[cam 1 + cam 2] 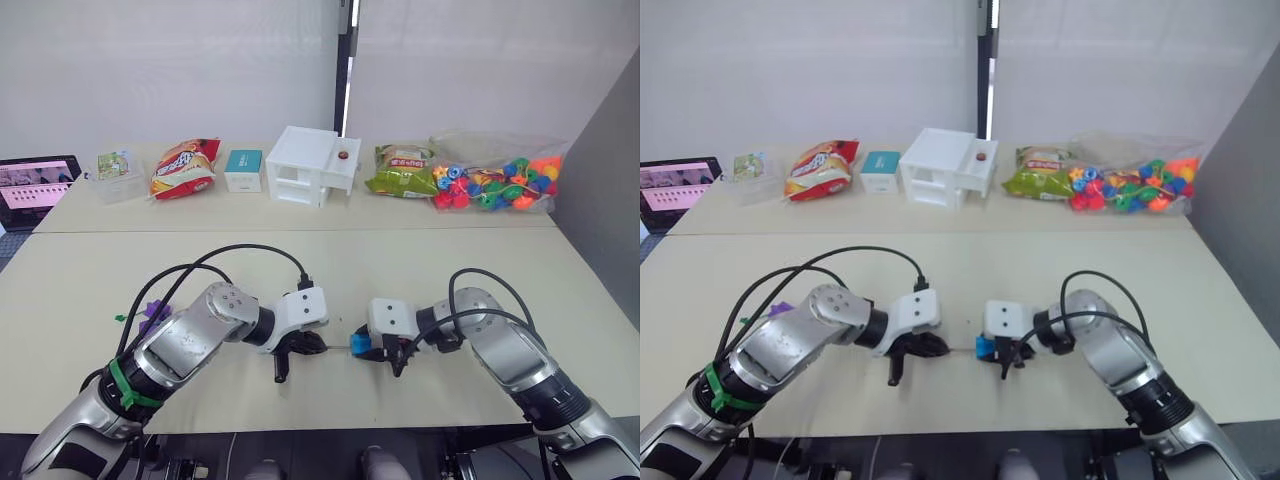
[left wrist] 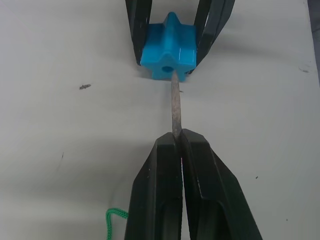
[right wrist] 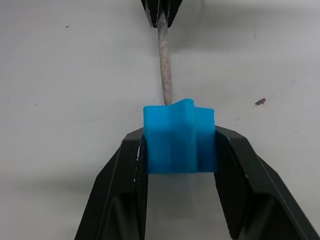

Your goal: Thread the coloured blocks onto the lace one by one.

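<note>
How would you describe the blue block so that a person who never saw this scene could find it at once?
Look at the near edge of the table, where the two grippers meet. The blue block is clamped in the right gripper, facing the stiff lace tip held by the left gripper. It is star-shaped with a centre hole, and the only block held off the table; the purple blocks lie far left.

Head stereo overlooks table; opposing close wrist views share blue block
</note>
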### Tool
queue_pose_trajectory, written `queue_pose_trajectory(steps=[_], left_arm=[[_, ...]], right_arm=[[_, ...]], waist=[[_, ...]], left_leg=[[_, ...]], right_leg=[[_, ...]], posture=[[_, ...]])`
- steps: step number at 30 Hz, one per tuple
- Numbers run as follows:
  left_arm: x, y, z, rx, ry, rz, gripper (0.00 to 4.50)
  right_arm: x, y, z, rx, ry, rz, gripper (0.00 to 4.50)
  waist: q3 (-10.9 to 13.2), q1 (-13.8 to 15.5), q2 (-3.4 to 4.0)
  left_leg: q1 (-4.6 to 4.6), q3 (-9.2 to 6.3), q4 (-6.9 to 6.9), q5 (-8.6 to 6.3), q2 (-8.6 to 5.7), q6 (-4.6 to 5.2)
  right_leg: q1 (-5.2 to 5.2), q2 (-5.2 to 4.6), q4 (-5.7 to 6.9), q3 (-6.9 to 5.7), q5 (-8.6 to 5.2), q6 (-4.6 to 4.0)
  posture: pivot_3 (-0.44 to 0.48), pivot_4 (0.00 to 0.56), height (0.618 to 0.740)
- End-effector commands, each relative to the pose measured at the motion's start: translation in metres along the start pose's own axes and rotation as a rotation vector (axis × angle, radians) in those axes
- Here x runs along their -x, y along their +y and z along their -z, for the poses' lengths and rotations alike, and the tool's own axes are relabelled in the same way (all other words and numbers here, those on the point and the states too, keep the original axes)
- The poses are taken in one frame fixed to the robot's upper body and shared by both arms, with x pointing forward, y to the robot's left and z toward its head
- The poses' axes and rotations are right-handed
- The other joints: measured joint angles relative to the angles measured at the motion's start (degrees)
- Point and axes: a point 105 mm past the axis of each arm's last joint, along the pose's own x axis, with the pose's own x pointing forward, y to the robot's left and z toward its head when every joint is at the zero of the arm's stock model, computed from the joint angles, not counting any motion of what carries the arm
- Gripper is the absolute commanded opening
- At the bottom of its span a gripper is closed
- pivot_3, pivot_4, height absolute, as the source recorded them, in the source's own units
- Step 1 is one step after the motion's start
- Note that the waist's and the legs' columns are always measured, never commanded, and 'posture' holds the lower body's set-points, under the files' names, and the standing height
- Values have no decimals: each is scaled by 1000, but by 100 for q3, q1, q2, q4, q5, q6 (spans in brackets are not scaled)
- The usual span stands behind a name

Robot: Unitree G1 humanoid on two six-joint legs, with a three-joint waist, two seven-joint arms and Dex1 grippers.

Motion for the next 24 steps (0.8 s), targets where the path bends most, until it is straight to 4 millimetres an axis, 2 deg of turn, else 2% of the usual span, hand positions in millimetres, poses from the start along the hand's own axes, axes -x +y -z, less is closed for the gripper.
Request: queue_pose_trajectory(steps=[1, 15, 24], left_arm=[[2, -1, -11, -44, -11, -6, 0], [-1, -2, -24, -53, -72, 2, 0], [-15, -12, -42, -51, -229, 130, 0]], right_arm=[[-1, 6, -5, 20, -2, -13, 1324], [-4, 14, -11, 30, -7, -34, 1324], [-10, 10, -17, 34, -18, -20, 1324]], waist=[[0, 0, 0], [0, 2, 0], [0, 15, 0]], left_leg=[[0, 0, 0, 0, 0, 0], [-1, 0, 2, 0, 0, 0], [0, 0, 7, 0, -2, -1]], right_leg=[[0, 0, 0, 0, 0, 0], [-1, 0, 0, 0, 0, 0], [5, -1, 0, 0, 0, 1]], posture=[[0, 150, 740], [0, 150, 740], [0, 150, 740]])
